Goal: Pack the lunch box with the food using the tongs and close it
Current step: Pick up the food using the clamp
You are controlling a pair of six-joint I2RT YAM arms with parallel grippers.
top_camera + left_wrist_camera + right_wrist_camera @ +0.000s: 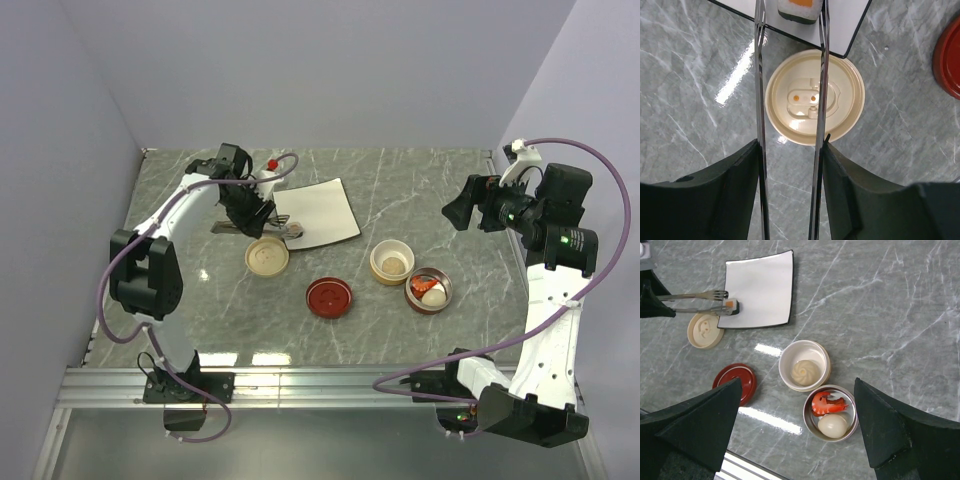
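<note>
My left gripper (791, 142) is shut on the silver tongs (760, 90), one arm against each finger. The tong tips straddle a dark-wrapped sushi roll (799, 10) on the edge of the white plate (845, 25); the same tongs (695, 302) and roll (731, 305) show in the right wrist view. The lunch box lies in separate round parts. A cream bowl (788, 371) holds the beige ball (804, 371). A metal bowl (808, 417) holds the shrimp (826, 403) and white egg (832, 425). My right gripper (797, 390) hangs open and empty above the bowls.
A cream lid (267, 256) lies below the tongs, just off the plate's (318, 212) near left corner. A red lid (329, 297) lies left of the bowls. A small white camera mount with a red spot is part of the left arm (252, 210). Walls close in on three sides.
</note>
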